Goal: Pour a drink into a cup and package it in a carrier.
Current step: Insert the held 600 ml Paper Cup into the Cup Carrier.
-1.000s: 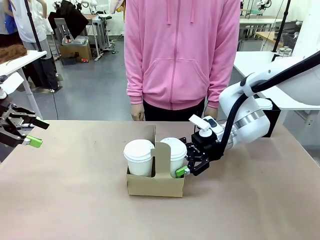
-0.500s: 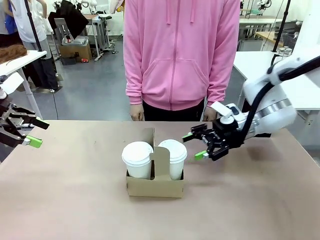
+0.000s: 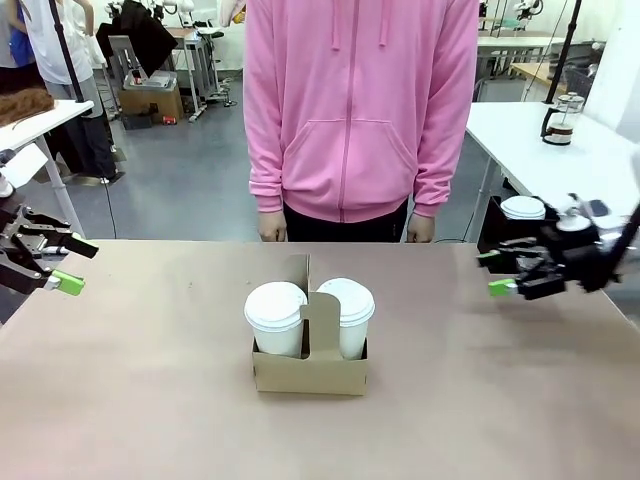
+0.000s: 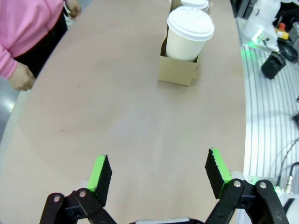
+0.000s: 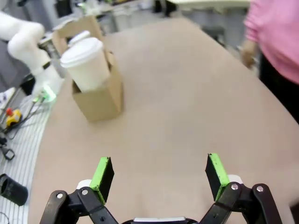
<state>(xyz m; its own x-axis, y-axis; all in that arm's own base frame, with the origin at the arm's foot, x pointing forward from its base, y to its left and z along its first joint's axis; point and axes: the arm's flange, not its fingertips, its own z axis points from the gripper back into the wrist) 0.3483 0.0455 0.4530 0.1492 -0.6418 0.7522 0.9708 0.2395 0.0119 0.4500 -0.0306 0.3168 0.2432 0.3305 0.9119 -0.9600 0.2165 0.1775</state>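
The brown cardboard carrier [image 3: 310, 366] stands mid-table with two lidded white cups in it, one left [image 3: 276, 316] and one right [image 3: 346, 316] of its tall handle tab. In the left wrist view the carrier [image 4: 177, 70] and a cup [image 4: 189, 33] lie far ahead; in the right wrist view the carrier [image 5: 99, 100] and a cup [image 5: 86, 63] are at upper left. My left gripper [image 3: 65, 265] [image 4: 159, 176] hangs open at the far left edge. My right gripper [image 3: 497, 272] [image 5: 160, 176] is open and empty at the right edge, well away from the cups. A glass jug [image 3: 558, 118] with dark drink stands on the white side table.
A person in a pink hoodie [image 3: 360, 110] stands at the far side, hands [image 3: 272, 227] down at the table edge. A third lidded white cup [image 3: 522, 208] sits in the black box at the right, behind my right gripper. Bare brown tabletop [image 3: 150, 380] surrounds the carrier.
My right gripper has let go of the right cup in the carrier, opened, and drawn back to the right edge of the table. The left arm has stayed still.
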